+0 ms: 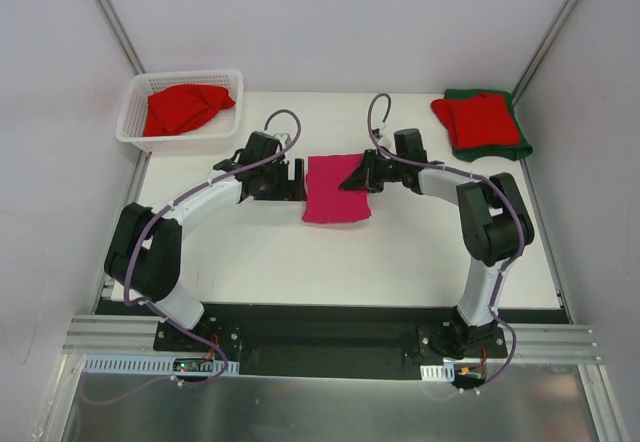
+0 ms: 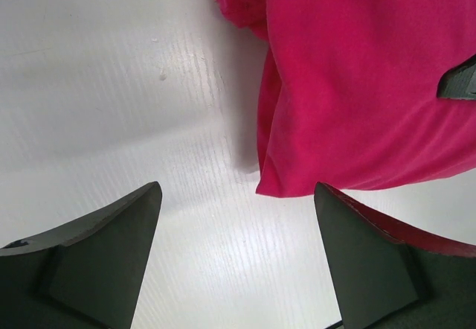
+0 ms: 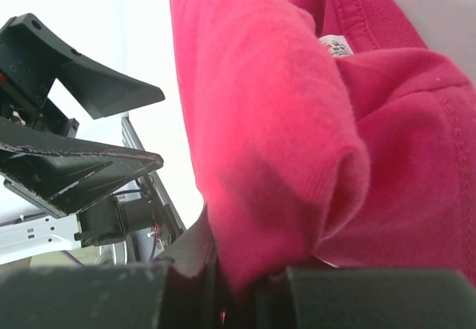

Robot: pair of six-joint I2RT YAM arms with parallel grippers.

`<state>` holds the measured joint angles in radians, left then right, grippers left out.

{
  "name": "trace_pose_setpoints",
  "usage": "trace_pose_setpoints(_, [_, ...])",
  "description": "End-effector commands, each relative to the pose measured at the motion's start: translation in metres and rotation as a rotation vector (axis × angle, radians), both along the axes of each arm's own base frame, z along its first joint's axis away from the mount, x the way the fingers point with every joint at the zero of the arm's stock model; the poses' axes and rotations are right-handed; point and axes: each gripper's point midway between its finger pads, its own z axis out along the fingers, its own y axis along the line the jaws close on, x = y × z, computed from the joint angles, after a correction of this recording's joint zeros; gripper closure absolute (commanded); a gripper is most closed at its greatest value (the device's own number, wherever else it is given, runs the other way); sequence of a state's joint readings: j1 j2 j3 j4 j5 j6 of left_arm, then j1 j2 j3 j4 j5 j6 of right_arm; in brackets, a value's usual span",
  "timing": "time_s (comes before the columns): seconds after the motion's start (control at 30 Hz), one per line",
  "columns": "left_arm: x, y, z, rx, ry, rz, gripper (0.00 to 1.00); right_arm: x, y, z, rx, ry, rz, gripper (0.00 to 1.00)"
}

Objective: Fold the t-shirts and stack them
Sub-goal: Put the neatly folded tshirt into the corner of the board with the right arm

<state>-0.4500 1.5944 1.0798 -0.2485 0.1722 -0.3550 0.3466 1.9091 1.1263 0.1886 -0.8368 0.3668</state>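
**Pink shirt pinned on one side only**

The bright magenta-pink cloth t-shirt (image 1: 335,194) lies as a folded rectangle in the middle of the white surface (image 1: 400,252), between the two arms. The right gripper (image 1: 350,178) is clamped on a bunched fold at the shirt's right edge. The left gripper (image 1: 297,182) stands with fingers apart just beside the left edge, holding nothing.

With one side held, a pull by the right arm would likely drag the whole shirt or spill the fold (soft cloth slides easily on a smooth top).

At the far right a folded red shirt (image 1: 478,117) rests on a dark green shirt (image 1: 520,147). At the far left a white plastic lattice basket (image 1: 135,127) holds crumpled red shirts (image 1: 180,110). Nothing lies between the pink shirt and the stack.
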Motion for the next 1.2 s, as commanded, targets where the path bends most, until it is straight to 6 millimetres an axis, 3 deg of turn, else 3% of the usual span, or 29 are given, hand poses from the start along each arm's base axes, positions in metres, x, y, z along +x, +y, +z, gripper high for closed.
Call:
trace_pose_setpoints(0.0, [0.003,0.008,0.013,-0.005,-0.038,0.022,0.16,0.014,-0.003,0.030,0.013,-0.089,0.004,0.99])
trace_pose_setpoints(0.53, [0.003,0.009,0.007,-0.011,-0.015,0.027,0.17,0.037,-0.020,0.044,0.010,-0.110,-0.045,0.99])
trace_pose_setpoints(1.0, [0.010,-0.001,0.011,-0.042,-0.010,0.000,0.18,-0.012,-0.023,-0.022,-0.039,0.076,-0.046,0.99])
trace_pose_setpoints(1.17, [0.014,-0.009,0.025,-0.078,-0.032,-0.031,0.18,-0.029,-0.023,-0.045,-0.092,0.136,-0.036,0.99])
